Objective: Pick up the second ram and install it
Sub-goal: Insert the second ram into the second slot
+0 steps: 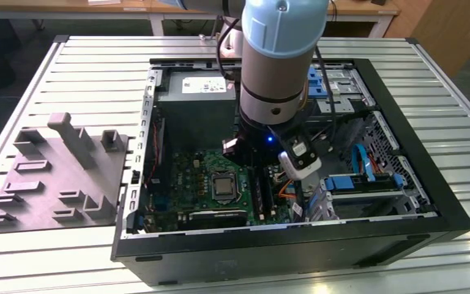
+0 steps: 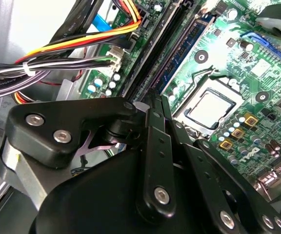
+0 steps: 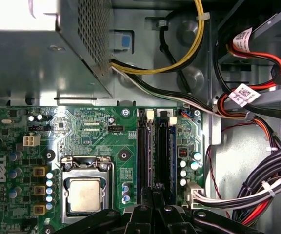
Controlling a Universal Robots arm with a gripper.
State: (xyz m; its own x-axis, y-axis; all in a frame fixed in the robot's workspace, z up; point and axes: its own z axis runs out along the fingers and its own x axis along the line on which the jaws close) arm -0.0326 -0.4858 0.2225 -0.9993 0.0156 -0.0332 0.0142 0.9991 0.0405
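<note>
Slatted metal surface (image 1: 71, 67) carried an open black computer case (image 1: 300, 245), with a grey moulded fixture tray (image 1: 55, 184) on the exterior view's left. Arm (image 1: 276, 73) reached down into the case and covered much of the middle of it. Green motherboard (image 1: 186, 177) lay flat in the case floor, with a silver CPU socket (image 3: 84, 194) on it and a grey power supply box (image 1: 194, 104) at the far end.

Ram (image 3: 165, 151) sat on edge in the line of the black memory slots (image 3: 143, 151), on their side nearest the socket. It was a bluish-green strip with dark chips in the second wrist view (image 2: 187, 44). Long axis ran parallel to the slots and to the socket's side, with one end pointing toward the power supply and the other toward the gripper (image 3: 152, 191).

That nearer end went under the gripper (image 2: 157, 95) and was hidden. Could not tell whether the gripper had hold of the ram or merely sat over it, though it was shut. Black linkage blocked the contact spot in both wrist views.

Whether the ram was fully seated was hard to make out. Bundled cables (image 3: 257, 190) ran beside the board, cut off at the frame edge.
</note>
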